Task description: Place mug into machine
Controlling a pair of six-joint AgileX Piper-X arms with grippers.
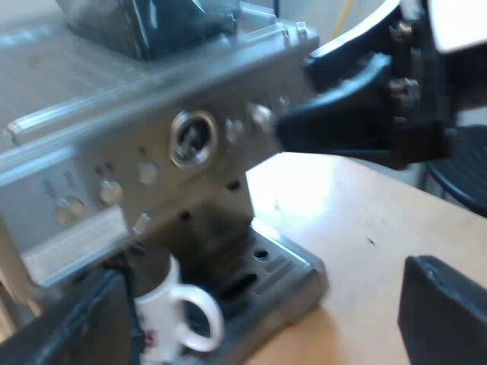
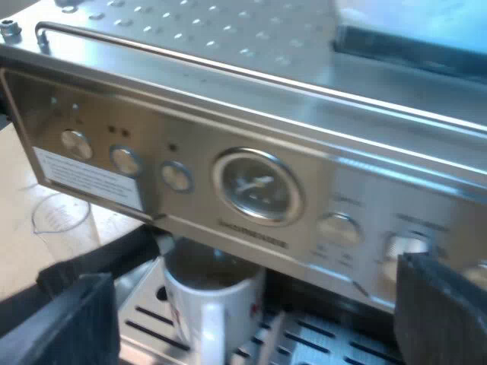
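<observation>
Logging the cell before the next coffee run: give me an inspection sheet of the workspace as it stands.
Surface: light wooden table.
Job's things: white mug upright on the drip tray of the espresso machine, beneath its front panel, handle outward.
Clutter: measuring glass on the table beside the machine.
Grippers: left gripper open, one finger close by the mug; right gripper open, fingers either side of the mug, apart from it.
Cables: thin yellow cord behind the machine.
Surroundings: dark seat-like shape past the table edge.
</observation>
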